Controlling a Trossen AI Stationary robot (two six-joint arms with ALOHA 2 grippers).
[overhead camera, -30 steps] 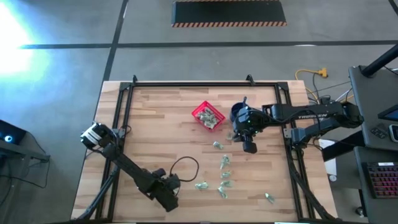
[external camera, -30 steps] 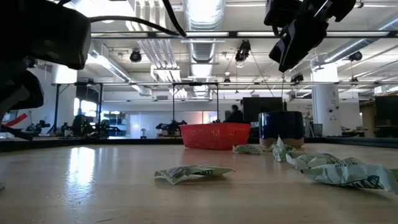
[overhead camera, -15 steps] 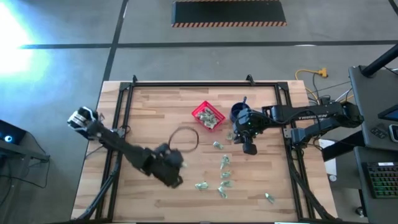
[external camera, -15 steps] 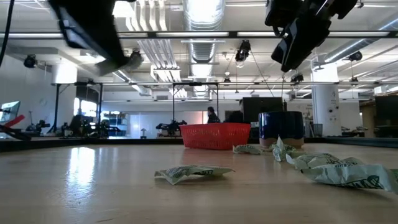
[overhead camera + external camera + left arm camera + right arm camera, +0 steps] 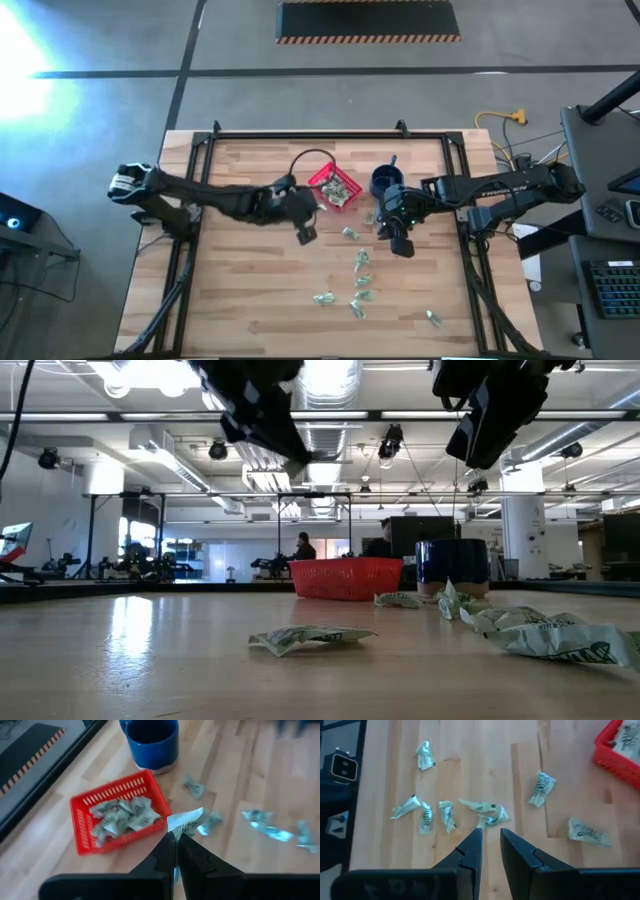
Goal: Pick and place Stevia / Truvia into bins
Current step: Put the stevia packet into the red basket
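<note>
Left gripper (image 5: 175, 842) jaws clenched on a pale green-white paper sachet (image 5: 186, 820) beside the square red plastic basket (image 5: 80, 815); right gripper (image 5: 491, 837) jaws nearly shut, empty, above the wooden counter (image 5: 485, 765).

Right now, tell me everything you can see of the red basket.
The basket is a small square tray of bright red plastic with low slatted walls, sitting flat on the wooden table beside the blue mug. It holds a loose heap of crumpled pale green and white sachets. More sachets lie on the wood nearby. The left gripper, shut on one sachet, hovers close beside it without touching.
</note>
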